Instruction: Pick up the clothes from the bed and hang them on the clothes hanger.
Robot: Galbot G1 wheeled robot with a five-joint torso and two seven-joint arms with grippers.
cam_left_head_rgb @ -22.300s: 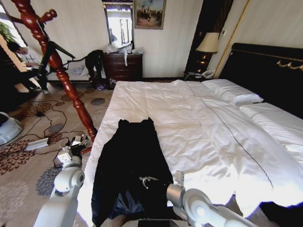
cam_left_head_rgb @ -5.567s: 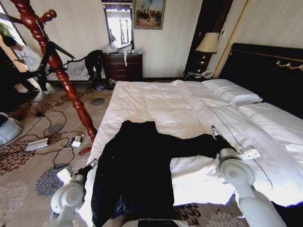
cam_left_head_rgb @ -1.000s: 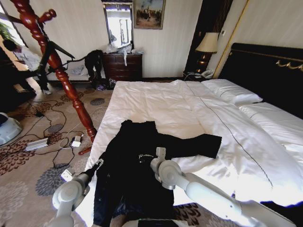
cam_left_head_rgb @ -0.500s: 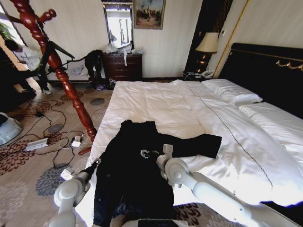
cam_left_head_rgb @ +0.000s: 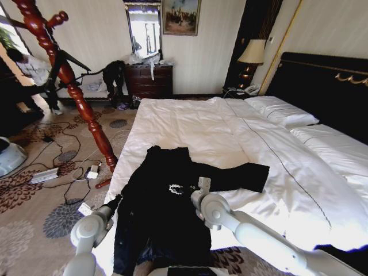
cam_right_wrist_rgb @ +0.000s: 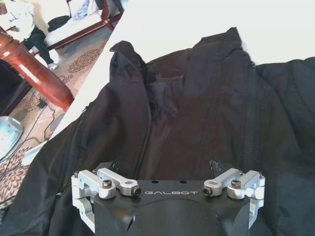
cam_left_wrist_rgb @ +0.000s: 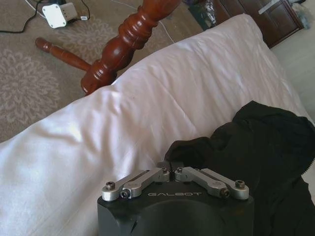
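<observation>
The clothes, a black collared coat, lie flat near the foot of the bed, one sleeve stretched out to the right. At the coat's left edge, my left gripper is shut on a fold of the black fabric by the duvet's side. My right gripper hovers open over the coat's chest, just below the collar. The clothes hanger, a reddish-brown turned pole, stands on the carpet left of the bed, its base close to the mattress edge.
Cables, a power strip and a white adapter lie on the patterned carpet around the stand's feet. A brown dresser stands at the far wall. Pillows and the black headboard are on the right.
Since the oldest frame the coat's sleeve has been spread out to the right. In the last second my right gripper shifted slightly right over the chest, and the left arm edged inward.
</observation>
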